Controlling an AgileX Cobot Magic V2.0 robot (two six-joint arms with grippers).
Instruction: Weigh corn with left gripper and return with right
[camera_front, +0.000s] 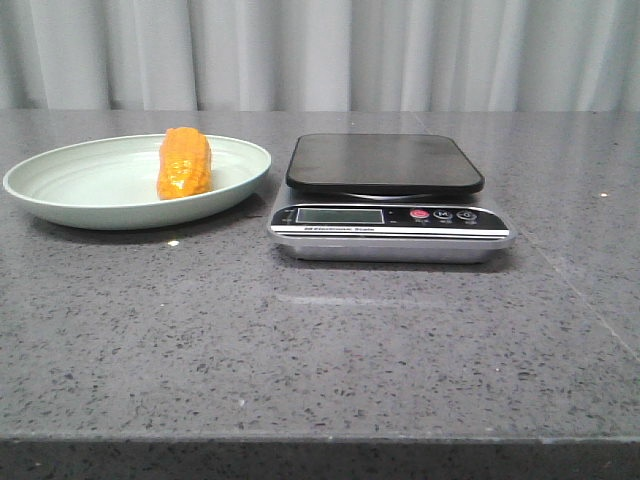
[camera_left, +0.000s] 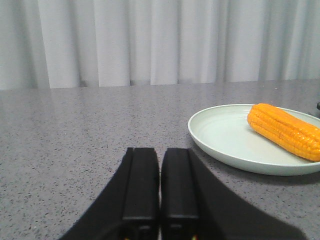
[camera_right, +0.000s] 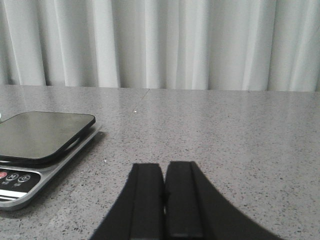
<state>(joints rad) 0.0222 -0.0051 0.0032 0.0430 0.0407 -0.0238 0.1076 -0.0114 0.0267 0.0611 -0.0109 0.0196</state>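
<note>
My front view shows neither arm; only the wrist views do. The left gripper (camera_left: 160, 200) has its fingers pressed together, holding nothing, low over the grey table (camera_front: 320, 350). The right gripper (camera_right: 164, 202) is likewise closed and empty. The corn (camera_front: 184, 163), a stubby orange-yellow cob with rows of bumpy kernels, lies on the pale green plate (camera_front: 90, 185) at far left, just left of the scale (camera_front: 388, 205). I cannot read the scale's label; its display looks blank.

Left gripper (camera_left: 160, 187) fingers pressed together, right gripper (camera_right: 164, 192) fingers likewise closed, both empty, held low
</note>
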